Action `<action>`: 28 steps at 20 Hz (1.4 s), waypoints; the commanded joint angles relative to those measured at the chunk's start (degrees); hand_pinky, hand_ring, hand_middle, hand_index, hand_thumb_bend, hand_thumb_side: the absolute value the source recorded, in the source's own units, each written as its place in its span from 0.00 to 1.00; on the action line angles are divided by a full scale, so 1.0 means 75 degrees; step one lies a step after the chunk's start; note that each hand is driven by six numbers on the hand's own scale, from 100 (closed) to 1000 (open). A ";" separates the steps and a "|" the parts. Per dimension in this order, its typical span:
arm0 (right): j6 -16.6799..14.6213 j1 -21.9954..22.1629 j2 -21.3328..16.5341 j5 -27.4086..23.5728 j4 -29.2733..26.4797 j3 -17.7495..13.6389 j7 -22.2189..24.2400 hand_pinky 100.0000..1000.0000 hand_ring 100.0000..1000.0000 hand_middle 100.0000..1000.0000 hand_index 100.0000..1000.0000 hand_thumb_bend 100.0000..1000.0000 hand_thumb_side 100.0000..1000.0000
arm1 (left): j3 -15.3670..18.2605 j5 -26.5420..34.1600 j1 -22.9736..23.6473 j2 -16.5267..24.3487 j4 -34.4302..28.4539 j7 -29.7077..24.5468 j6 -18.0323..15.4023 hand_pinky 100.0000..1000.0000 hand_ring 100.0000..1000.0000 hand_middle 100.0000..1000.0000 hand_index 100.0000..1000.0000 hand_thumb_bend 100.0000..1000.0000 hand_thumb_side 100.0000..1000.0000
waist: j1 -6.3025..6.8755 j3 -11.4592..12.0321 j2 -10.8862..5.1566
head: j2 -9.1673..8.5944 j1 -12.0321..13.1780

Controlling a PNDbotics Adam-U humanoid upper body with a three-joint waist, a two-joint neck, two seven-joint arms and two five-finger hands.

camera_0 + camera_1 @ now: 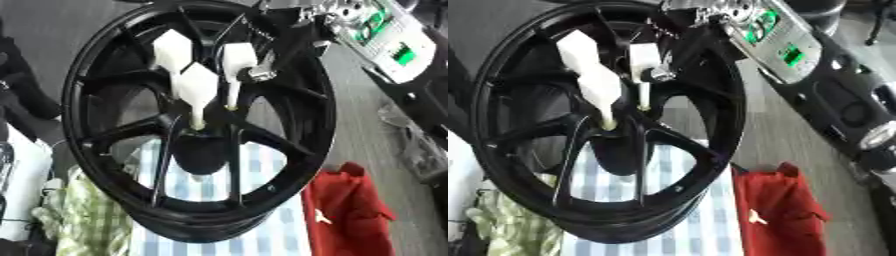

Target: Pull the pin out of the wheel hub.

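Black wheel hub point(199, 150), three white pins point(196, 90); right hand point(262, 50) gripping one pin

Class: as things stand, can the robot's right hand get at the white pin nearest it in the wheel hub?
Probably yes. The right hand already sits right beside that white pin, whose head stands proud of the wheel hub, and nothing shows between them. Whether it already grips the pin cannot be told.

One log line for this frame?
right robot hand: at rightmost white pin, grip unclear | pin: tip in hub | wheel: flat, face up | left robot hand: not in view
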 commanded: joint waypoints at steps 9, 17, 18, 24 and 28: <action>-0.0031 -0.0349 -0.0501 -0.0470 -0.0619 -0.0686 -0.0469 0.78 0.57 0.40 0.41 0.17 0.00 | 0.0106 0.0011 -0.0038 0.0168 -0.0074 0.0065 -0.0015 0.66 0.87 0.79 0.75 0.28 0.70 | 0.0050 -0.0128 -0.0175 | 0.0044 -0.0003; 0.0403 -0.0230 -0.0734 -0.1209 -0.1086 -0.1140 -0.0938 0.78 0.57 0.40 0.41 0.17 0.00 | 0.0085 0.0006 -0.0057 0.0174 -0.0076 0.0052 -0.0009 0.66 0.87 0.79 0.75 0.28 0.70 | 0.0022 -0.0089 -0.0170 | 0.0044 -0.0043; 0.0408 -0.0227 -0.0795 -0.1199 -0.1078 -0.1195 -0.0987 0.78 0.55 0.39 0.39 0.16 0.00 | 0.0114 0.0002 -0.0004 0.0209 -0.0049 0.0072 -0.0002 0.66 0.87 0.79 0.75 0.28 0.71 | 0.0039 -0.0146 -0.0195 | 0.0044 0.0071; -0.0170 0.0804 -0.1897 -0.1322 -0.1102 -0.2291 -0.1677 0.78 0.56 0.39 0.39 0.16 0.00 | 0.0393 0.0020 0.0321 0.0476 -0.0031 0.0295 -0.0088 0.66 0.87 0.80 0.75 0.28 0.70 | 0.0129 -0.0871 -0.0169 | 0.0044 0.0684; -0.0506 0.1572 -0.2666 -0.1677 -0.0797 -0.3061 -0.2150 0.78 0.56 0.40 0.40 0.17 0.00 | 0.0500 0.0031 0.0326 0.0557 -0.0090 0.0391 -0.0146 0.66 0.88 0.80 0.75 0.27 0.70 | 0.0135 -0.1042 -0.0081 | -0.0022 0.0918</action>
